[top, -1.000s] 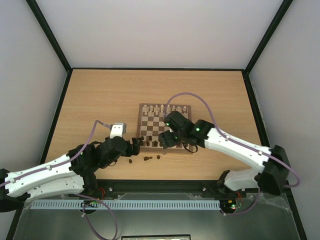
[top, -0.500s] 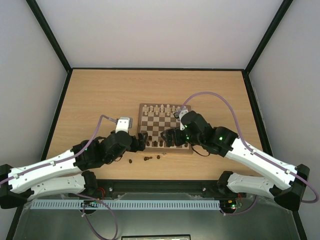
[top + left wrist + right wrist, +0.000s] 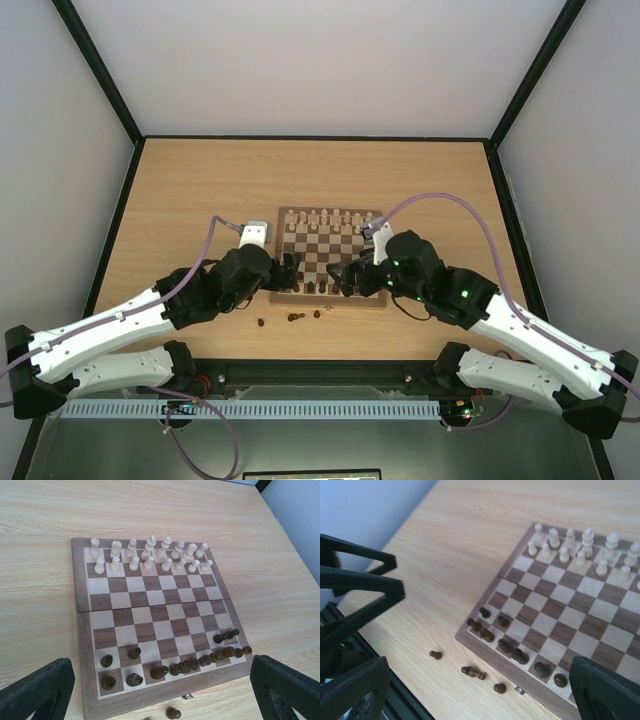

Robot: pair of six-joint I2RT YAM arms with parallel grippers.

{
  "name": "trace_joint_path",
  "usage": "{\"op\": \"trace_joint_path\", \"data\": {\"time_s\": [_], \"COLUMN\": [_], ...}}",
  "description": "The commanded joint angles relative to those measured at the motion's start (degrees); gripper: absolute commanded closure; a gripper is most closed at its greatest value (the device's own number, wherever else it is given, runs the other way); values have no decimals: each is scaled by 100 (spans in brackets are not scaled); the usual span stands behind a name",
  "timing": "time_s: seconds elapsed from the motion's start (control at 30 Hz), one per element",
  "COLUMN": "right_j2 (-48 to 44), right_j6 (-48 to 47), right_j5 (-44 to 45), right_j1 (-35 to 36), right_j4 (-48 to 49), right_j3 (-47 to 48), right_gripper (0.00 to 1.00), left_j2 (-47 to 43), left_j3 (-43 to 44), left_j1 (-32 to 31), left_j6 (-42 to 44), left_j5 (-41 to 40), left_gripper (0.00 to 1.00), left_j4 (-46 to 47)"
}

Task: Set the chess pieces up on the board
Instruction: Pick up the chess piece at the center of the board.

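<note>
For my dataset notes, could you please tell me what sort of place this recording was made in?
Most likely a lab robot cell, not a home: plain white panels in a black frame enclose a wooden table, and a left arm and right arm are bolted at its near edge.

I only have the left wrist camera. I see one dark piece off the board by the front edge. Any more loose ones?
Observer: Yes, the right wrist view shows at least two more dark pieces further left on the table, in front of the board.
Operator: Is the right gripper holding anything?
Observer: No, the right gripper is open and empty, over the board's near rows.
</note>
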Motion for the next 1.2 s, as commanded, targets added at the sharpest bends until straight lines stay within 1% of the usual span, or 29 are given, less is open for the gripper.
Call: {"op": "trace_joint_path", "data": {"time_s": [0.0, 0.13, 0.3, 0.43, 0.5, 0.57, 0.6, 0.7, 0.8, 0.9, 0.93, 1.0, 1.17], "right_j2": [-321, -189, -376, -411, -179, 220, 403, 894, 1344, 1839, 2041, 2435, 3220], "right_j6": [26, 148, 109, 109, 156, 98, 94, 174, 315, 456, 491, 571, 743], "right_j5": [-64, -418, -538, -929, -1234, -1469, -1448, -1092, -424, 238, 440, 790, 1040], "right_j1": [21, 24, 23, 23, 22, 42, 68, 242, 656, 1093, 1212, 1384, 1447], "right_j4": [567, 671, 1328, 1710, 1618, 1253, 1016, 313, -232, -529, -690, -920, -1095], "right_j3": [-194, -273, -865, -1132, -1049, -838, -721, -391, -162, 0, 111, 279, 515], "right_gripper": [1, 1, 1, 1, 0, 6, 7, 9, 13, 19, 22, 26, 39], "left_j2": [-28, -137, -440, -770, -871, -921, -911, -876, -937, -1044, -1063, -1040, -943], "left_j3": [-9, -120, -303, -612, -723, -832, -865, -953, -1093, -1215, -1240, -1252, -1312], "left_j1": [128, 216, 297, 429, 490, 513, 523, 541, 566, 606, 623, 661, 714], "left_j6": [195, 271, 379, 425, 426, 418, 418, 387, 336, 286, 279, 286, 328], "left_j5": [277, 405, 535, 708, 810, 875, 922, 964, 961, 946, 944, 937, 974], "left_gripper": [1, 1, 1, 1, 1, 1, 1, 1, 1, 1, 1, 1, 1], "left_j4": [242, 343, 390, 458, 478, 471, 449, 354, 295, 289, 285, 264, 359]}}
